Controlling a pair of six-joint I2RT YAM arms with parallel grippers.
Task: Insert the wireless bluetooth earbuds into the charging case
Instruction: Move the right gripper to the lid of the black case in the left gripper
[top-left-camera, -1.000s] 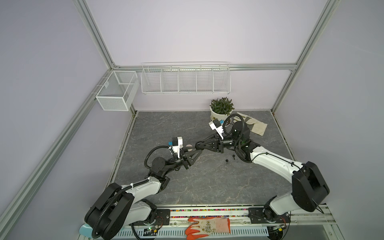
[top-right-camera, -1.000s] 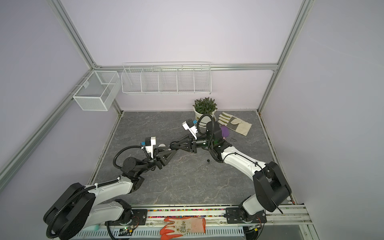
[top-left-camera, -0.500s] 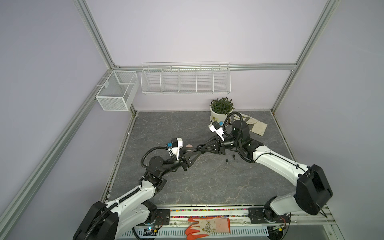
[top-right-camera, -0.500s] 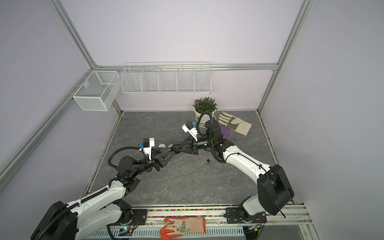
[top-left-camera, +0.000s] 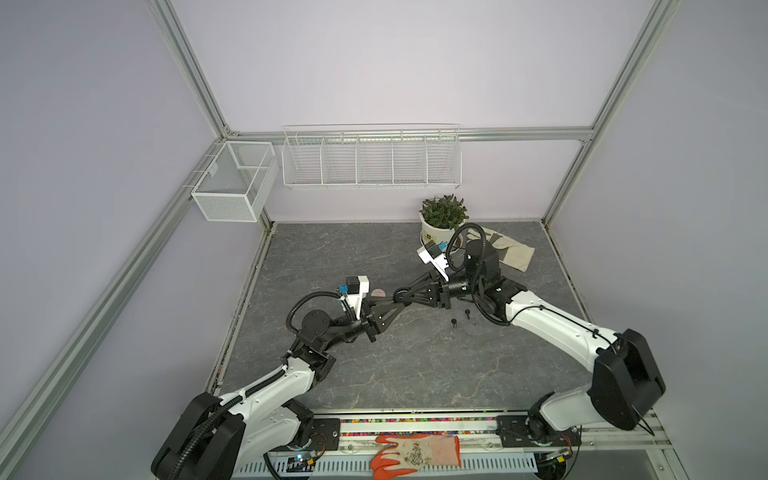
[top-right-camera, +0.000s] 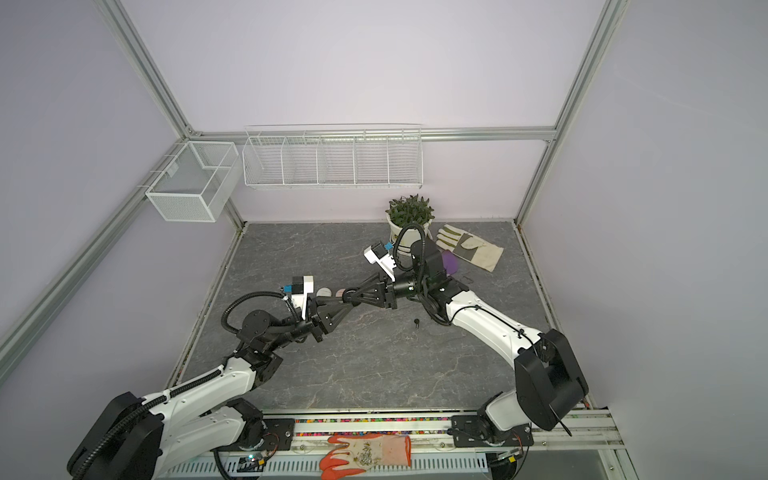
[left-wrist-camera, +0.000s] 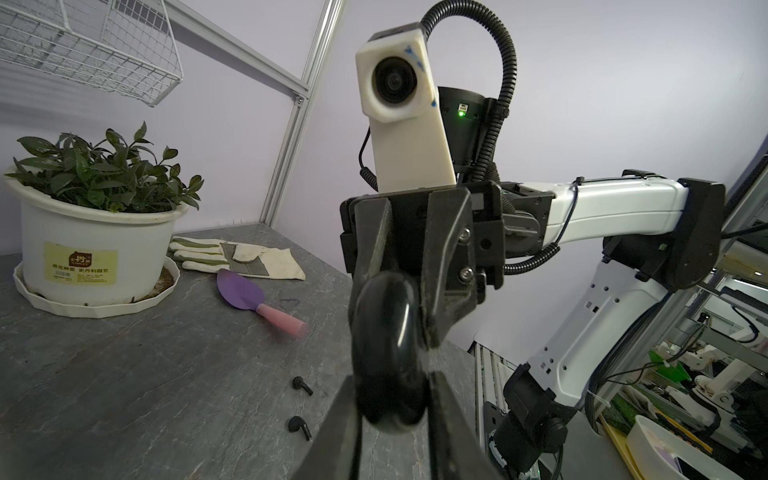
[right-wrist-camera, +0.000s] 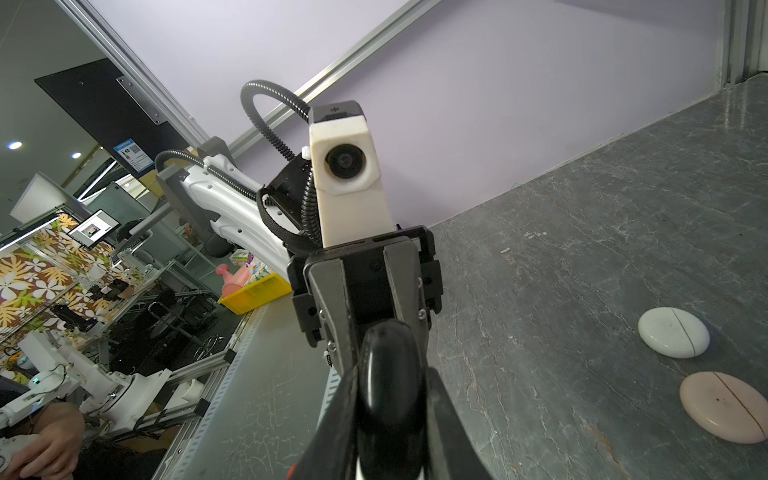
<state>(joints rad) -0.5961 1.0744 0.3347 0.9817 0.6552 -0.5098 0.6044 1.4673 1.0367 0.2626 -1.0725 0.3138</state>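
Two wire baskets hang at the back left: a mesh bin (top-left-camera: 235, 180) on the side rail and a long rack (top-left-camera: 371, 157) on the rear wall. Down over the grey table (top-left-camera: 332, 257), the left gripper (top-left-camera: 398, 306) reaches in from the left with its fingers (left-wrist-camera: 442, 419) pressed on either side of a black case (left-wrist-camera: 388, 345), which is held on edge, clear of the tabletop. Just behind that spot lie a white case (right-wrist-camera: 673, 337) and a pink case (right-wrist-camera: 723, 411), both closed, side by side but not touching.

From the other side the right gripper (top-right-camera: 348, 296) clamps the same black case, so both sets of fingertips meet around it near the middle of the table. From here I cannot tell whether its lid is open.

Further right, under the right arm, two black earbuds (left-wrist-camera: 302, 384) (left-wrist-camera: 299, 427) lie on the table, near each other and apart from all three cases. At the back right stands a plant (left-wrist-camera: 97, 245) in a white pot. Beside it are a purple trowel (left-wrist-camera: 243, 293) with a pink handle and a pale glove (left-wrist-camera: 241, 259) lying flat.
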